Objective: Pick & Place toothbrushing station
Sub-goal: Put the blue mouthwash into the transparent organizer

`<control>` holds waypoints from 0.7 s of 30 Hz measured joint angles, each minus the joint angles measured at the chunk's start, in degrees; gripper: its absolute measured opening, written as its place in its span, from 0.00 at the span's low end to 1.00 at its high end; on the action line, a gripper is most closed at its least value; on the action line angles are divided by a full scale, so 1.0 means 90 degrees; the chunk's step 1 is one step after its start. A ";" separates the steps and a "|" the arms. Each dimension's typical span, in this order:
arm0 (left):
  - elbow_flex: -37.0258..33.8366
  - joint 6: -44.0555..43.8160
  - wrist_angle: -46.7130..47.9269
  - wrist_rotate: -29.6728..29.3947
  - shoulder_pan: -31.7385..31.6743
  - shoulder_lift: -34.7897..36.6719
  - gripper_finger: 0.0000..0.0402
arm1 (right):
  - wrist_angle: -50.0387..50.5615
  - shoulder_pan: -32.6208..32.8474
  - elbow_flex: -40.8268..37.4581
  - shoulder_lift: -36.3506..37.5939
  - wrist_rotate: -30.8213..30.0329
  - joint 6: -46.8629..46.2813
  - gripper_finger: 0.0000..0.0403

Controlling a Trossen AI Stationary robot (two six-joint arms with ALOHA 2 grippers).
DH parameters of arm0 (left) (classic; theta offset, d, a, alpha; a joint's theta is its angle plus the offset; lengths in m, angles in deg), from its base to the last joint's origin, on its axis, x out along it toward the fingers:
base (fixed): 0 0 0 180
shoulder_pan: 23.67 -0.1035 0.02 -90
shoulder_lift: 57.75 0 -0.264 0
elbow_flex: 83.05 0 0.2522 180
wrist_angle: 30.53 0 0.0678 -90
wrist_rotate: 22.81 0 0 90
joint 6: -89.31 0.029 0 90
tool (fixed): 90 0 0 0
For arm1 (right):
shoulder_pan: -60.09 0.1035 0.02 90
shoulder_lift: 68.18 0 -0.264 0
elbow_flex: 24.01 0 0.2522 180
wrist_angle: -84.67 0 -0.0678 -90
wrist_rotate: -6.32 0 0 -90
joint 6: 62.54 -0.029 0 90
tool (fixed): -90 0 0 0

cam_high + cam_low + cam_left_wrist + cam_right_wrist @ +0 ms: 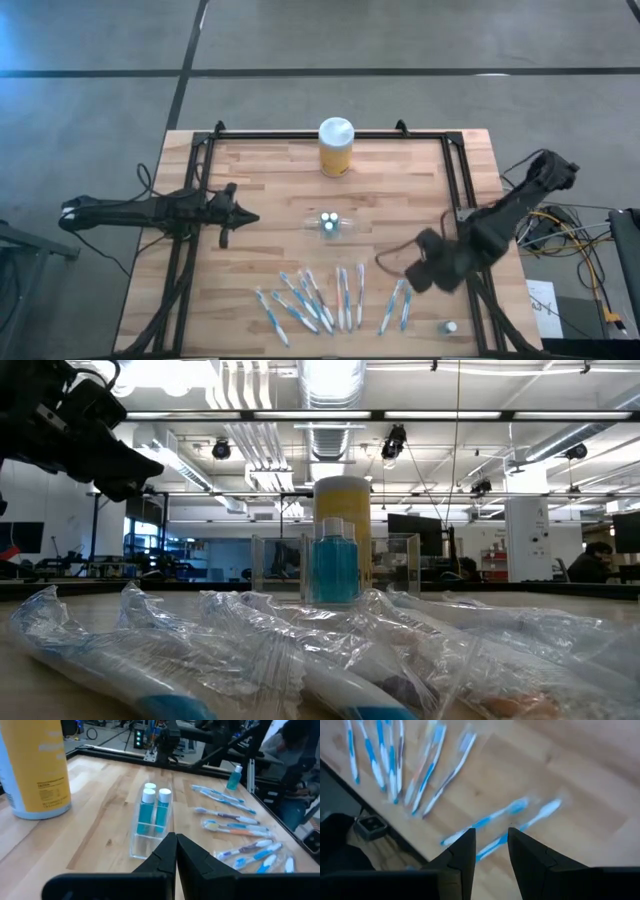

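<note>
On the pale wooden plank desk (400, 180), the right arm's jaws (490, 845) hang released directly above two slim blue-and-white wrapped toothbrushes (502, 827), well clear of the small clear plastic holder (150, 825) with its three blue white-capped tubes (154, 810). That holder lies just ahead of the left arm's clenched jaws (176, 855). The slick wrappers could slip from a pinch, or both brushes lift together.

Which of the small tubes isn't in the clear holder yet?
The lone white-capped tube standing at the table's near right corner, by the right claw; the other three already sit in the clear holder mid-table.
</note>
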 joint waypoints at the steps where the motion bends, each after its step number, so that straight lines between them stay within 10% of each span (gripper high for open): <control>1: 0.0000 0.0006 0.0050 0.0020 0.0000 0.0000 0.03 | 0.0032 0.0151 0.0202 -0.0223 -0.0047 -0.0200 0.27; 21: 0.0000 0.0250 0.0205 0.0418 0.0002 0.0000 0.03 | 0.3663 0.1534 0.5190 -0.4462 0.1363 -0.2030 0.49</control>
